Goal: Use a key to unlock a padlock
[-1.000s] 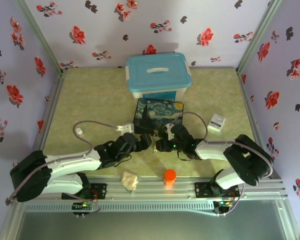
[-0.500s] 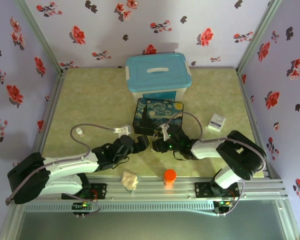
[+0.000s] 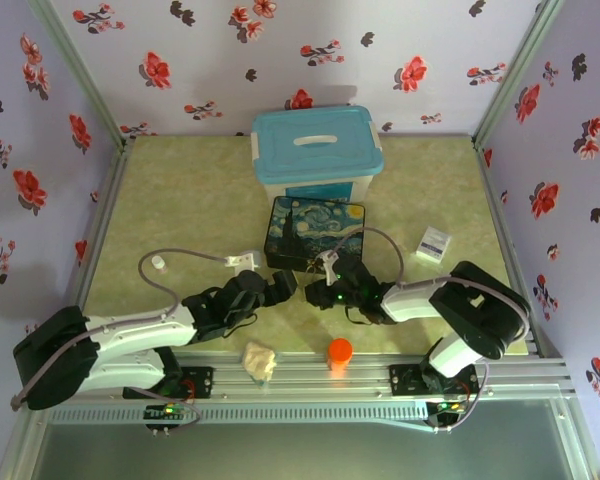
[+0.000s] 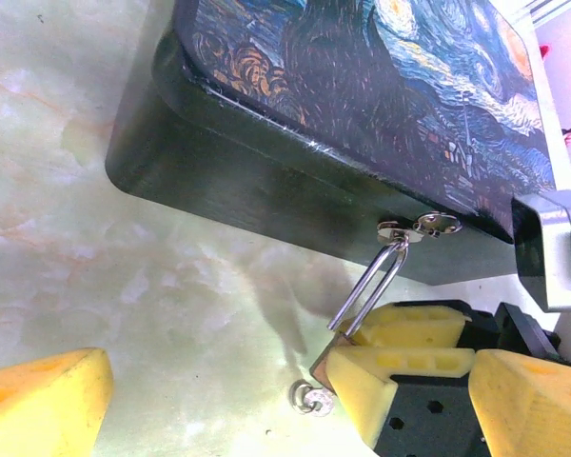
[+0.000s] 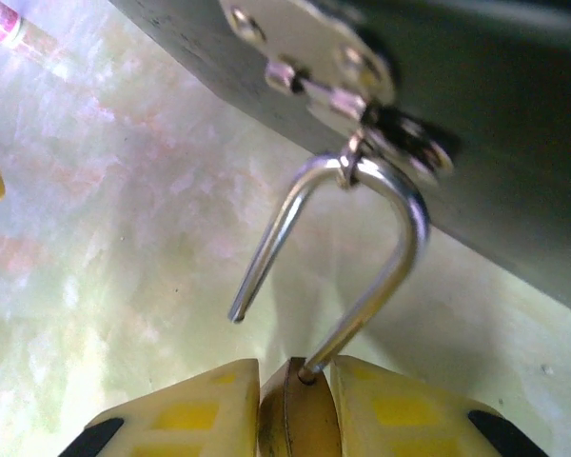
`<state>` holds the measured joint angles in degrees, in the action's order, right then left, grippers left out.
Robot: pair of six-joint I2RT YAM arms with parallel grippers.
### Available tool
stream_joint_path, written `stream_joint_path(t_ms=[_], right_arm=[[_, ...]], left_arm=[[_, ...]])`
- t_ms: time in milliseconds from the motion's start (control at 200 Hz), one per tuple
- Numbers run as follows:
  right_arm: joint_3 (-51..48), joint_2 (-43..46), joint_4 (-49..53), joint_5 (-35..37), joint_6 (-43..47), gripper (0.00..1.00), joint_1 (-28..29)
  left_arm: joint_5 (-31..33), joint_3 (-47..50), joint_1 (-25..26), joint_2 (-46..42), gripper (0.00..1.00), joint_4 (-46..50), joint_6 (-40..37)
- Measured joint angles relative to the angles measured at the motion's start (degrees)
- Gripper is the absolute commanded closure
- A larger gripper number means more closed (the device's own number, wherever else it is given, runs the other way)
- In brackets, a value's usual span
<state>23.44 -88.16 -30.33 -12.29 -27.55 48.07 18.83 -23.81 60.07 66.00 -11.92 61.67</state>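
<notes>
**Right gripper (image 5: 290,379) clamped on the padlock (image 5: 290,424) body; left gripper (image 3: 283,286) spread wide, holding nothing.**
The padlock hangs from the hasp (image 5: 309,43) on the near side of the painted box (image 3: 315,232), at the middle of the table (image 3: 180,200). One shackle leg (image 5: 257,276) looks free, so I would keep the body firmly held and turn it gently, without dragging the box. No brand or writing is readable.
</notes>
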Motion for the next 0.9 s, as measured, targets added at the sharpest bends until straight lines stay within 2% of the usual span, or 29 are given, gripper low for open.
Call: stream_joint_path(t_ms=[215, 415, 595, 735, 900], right_arm=[[-3.63, 1.84, -4.68, -1.27, -4.35, 0.84, -0.76], [-5.92, 2.03, -9.38, -1.88, -8.09, 0.89, -1.75], [-8.22, 1.44, -15.45, -1.29, -13.11, 0.92, -1.75], [-9.35, -0.68, -21.38, -0.83, -15.52, 0.93, -1.68], [-10.6, -3.43, -28.0, -0.81, -16.87, 0.93, -1.51]], left_arm=[[0.28, 0.04, -1.05, -0.42, 0.04, 0.5, -0.63], [3.17, -2.03, -4.66, 0.52, 0.03, 2.12, -4.57], [5.22, -9.92, -8.57, 7.72, 0.05, 1.99, -13.05], [5.66, -15.93, -11.34, 15.28, 0.12, 1.2, -18.97], [6.03, -22.49, -12.26, 24.09, 0.18, 1.2, -24.83]])
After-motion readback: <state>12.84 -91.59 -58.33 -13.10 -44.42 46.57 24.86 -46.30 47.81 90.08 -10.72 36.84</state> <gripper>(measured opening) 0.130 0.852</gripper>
